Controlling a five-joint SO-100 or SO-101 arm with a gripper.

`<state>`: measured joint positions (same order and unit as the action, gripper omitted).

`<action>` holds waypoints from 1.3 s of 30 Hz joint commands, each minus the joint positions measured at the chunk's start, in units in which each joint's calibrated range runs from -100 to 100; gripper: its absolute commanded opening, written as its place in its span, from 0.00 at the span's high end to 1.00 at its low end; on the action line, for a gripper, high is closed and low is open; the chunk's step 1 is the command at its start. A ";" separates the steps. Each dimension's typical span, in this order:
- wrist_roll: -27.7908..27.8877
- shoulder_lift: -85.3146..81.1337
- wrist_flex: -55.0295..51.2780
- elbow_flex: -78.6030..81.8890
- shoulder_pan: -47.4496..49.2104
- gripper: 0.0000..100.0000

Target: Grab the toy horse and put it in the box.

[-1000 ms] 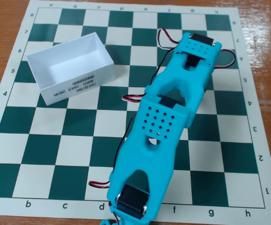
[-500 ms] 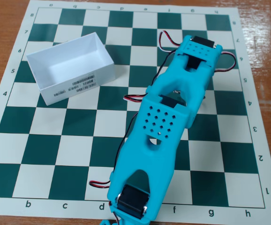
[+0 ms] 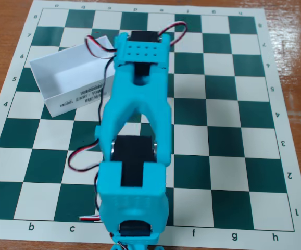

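The turquoise arm (image 3: 137,120) stretches over the chessboard (image 3: 234,120), its far end covering the box's (image 3: 62,78) right end. The claw is hidden beneath it, so I cannot tell its state.

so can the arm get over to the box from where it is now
Probably yes. The arm's far end already sits beside the white box, overlapping its right end in the fixed view, with nothing between them. The pincer itself is hidden under the arm, and no horse is visible.

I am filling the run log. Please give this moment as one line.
arm: over board, reaching toward box | tool: hidden under arm, state unknown | box: upper left of chessboard, part covered | toy horse: not visible
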<state>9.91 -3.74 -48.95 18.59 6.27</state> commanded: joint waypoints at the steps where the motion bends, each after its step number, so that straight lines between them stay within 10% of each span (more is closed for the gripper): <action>1: 1.20 -5.46 7.25 2.85 4.66 1.00; 25: 19.46 17.90 34.00 -3.61 17.66 1.00; 32: 25.62 19.32 33.75 -4.43 14.94 0.70; 39: 25.96 14.81 34.00 -0.24 12.51 0.67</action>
<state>35.68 15.83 -15.67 17.04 20.16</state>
